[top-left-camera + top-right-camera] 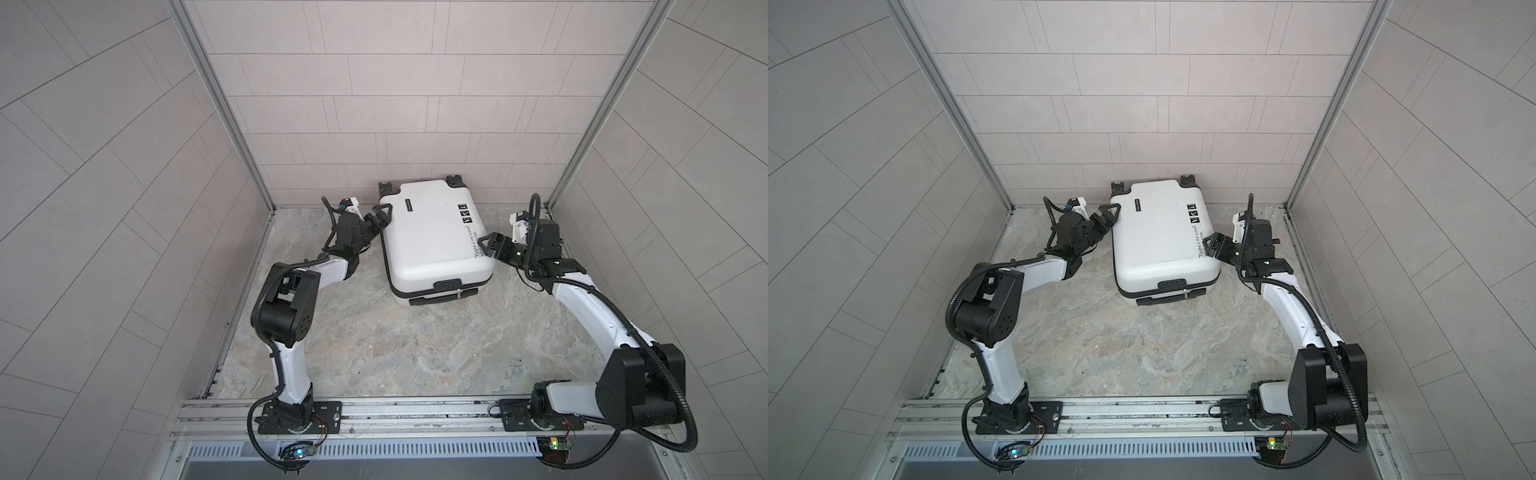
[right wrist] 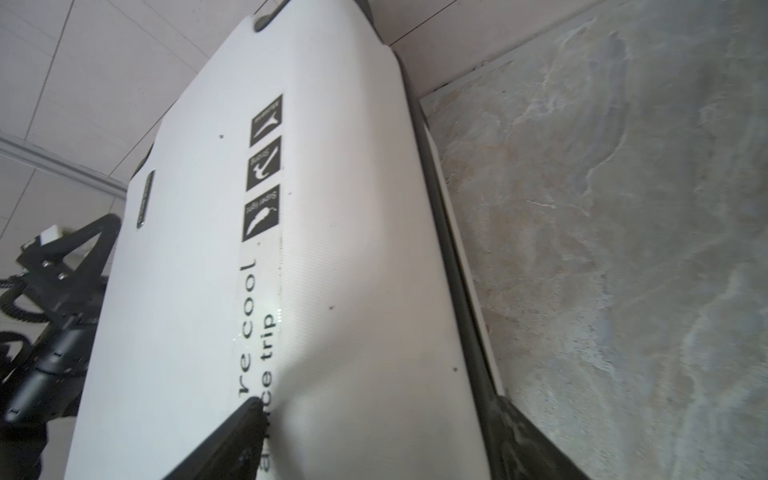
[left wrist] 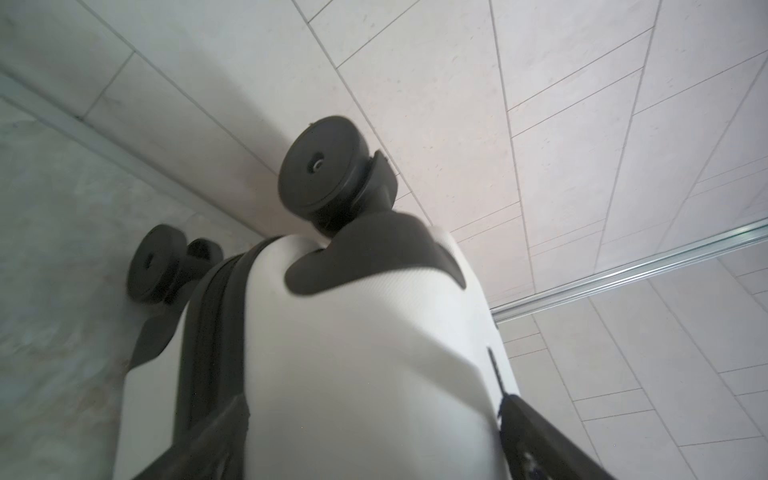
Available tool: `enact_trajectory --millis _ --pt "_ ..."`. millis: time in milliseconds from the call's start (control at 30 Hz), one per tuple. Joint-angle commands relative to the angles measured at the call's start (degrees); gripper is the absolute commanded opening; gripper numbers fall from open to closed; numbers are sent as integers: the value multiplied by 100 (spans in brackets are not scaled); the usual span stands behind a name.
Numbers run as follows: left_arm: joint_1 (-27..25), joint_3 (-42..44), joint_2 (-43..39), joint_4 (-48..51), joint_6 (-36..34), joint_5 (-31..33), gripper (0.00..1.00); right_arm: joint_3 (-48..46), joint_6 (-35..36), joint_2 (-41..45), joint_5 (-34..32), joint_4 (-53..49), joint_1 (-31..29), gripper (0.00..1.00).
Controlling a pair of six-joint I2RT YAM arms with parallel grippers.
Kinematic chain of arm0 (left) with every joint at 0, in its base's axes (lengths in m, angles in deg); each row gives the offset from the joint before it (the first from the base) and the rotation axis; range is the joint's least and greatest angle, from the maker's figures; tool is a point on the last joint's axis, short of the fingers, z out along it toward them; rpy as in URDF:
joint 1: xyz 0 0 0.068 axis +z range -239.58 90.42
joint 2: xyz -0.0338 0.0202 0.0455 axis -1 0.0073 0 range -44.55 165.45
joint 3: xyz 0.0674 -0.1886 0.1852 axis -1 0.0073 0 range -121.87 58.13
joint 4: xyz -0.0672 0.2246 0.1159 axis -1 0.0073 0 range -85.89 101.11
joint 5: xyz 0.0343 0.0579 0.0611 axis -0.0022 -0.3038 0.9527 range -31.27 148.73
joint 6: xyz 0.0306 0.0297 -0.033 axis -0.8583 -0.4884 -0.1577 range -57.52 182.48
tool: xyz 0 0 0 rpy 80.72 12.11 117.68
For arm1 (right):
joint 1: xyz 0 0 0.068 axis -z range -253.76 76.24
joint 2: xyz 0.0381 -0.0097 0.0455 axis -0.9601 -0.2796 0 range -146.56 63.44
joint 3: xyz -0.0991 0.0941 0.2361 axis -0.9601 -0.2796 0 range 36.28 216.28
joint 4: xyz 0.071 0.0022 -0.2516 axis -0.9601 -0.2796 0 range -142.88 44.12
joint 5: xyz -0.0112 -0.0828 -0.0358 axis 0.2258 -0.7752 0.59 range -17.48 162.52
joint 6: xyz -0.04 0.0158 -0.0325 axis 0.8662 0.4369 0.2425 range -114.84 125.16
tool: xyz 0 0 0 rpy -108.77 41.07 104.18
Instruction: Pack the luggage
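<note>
The luggage (image 1: 432,237) (image 1: 1163,237), a white hard-shell case with black icons and text, lies flat and closed near the back wall, wheels (image 3: 320,170) toward the wall and handle (image 1: 446,284) toward the front. My left gripper (image 1: 380,218) (image 1: 1106,216) (image 3: 372,409) is open at the case's left far edge, its jaws straddling the upper shell (image 3: 353,353). My right gripper (image 1: 486,245) (image 1: 1212,243) (image 2: 376,407) is open at the right edge. One of its fingers lies over the printed top face (image 2: 332,249) and the other by the zipper seam.
The tiled back wall (image 1: 407,124) stands right behind the wheels. Metal frame posts (image 1: 266,199) (image 1: 552,199) mark the back corners. The marble tabletop (image 1: 395,345) stretches to the mounting rail (image 1: 395,411) at the front.
</note>
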Motion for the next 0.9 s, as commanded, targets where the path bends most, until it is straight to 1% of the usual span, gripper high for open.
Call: enact_trajectory --millis 0,67,167,200,233,267,367,433,467,500,533,567,600,667,733,767,800,833,867 --pt "-73 549 -1144 676 -555 689 98 127 263 348 -378 -597 102 86" --pt "-142 912 -1818 1116 -821 1052 98 87 341 535 -490 -698 106 86" --pt "-355 1285 -2833 1831 -1461 1538 100 -65 395 835 -620 -756 114 86" --pt "-425 1414 -3134 1953 -1714 1621 100 -114 419 920 -664 -793 108 86" --pt "-448 1520 -3399 1997 -1824 1619 100 -146 448 988 -721 -847 111 86" --pt "-447 1648 -3662 2014 -1886 1628 100 -176 491 1068 -791 -907 109 86" --pt "-430 1737 -4287 2544 -1913 2009 100 -261 540 1297 -1010 -1011 109 88" --pt "-423 1883 -4658 2602 -1971 2028 100 -330 494 1460 -1173 -1019 106 89" --pt "-427 1992 -4848 2592 -1932 2056 100 -350 480 1534 -1274 -1052 113 89" --pt "-421 2120 -5082 2713 -1710 2227 100 -367 479 1609 -1323 -1057 107 89" --pt "-427 2263 -5256 2838 -1340 2534 100 -401 464 1700 -1351 -1037 105 90" --pt "-418 2460 -5475 3040 -728 2972 100 -465 422 1789 -1379 -986 108 90" --pt "-401 2712 -5658 3010 -327 3247 100 -524 388 1885 -1378 -931 106 90" --pt "-393 3053 -5942 2778 -392 3142 96 -642 331 2066 -1316 -857 97 90" --pt "-403 3041 -6100 3352 -139 2892 95 -819 256 2265 -1113 -733 87 90" --pt "-404 3037 -6244 3618 -81 2534 95 -944 225 2364 -1016 -627 53 90" --pt "-462 3100 -6352 3662 -82 2188 94 -1081 177 2461 -989 -521 -10 89" --pt "-606 3221 -6380 3508 -48 2003 92 -1221 125 2555 -1027 -428 -121 89" --pt "-873 3398 -6426 3279 -8 1981 91 -1409 125 2659 -1060 -265 -290 89"
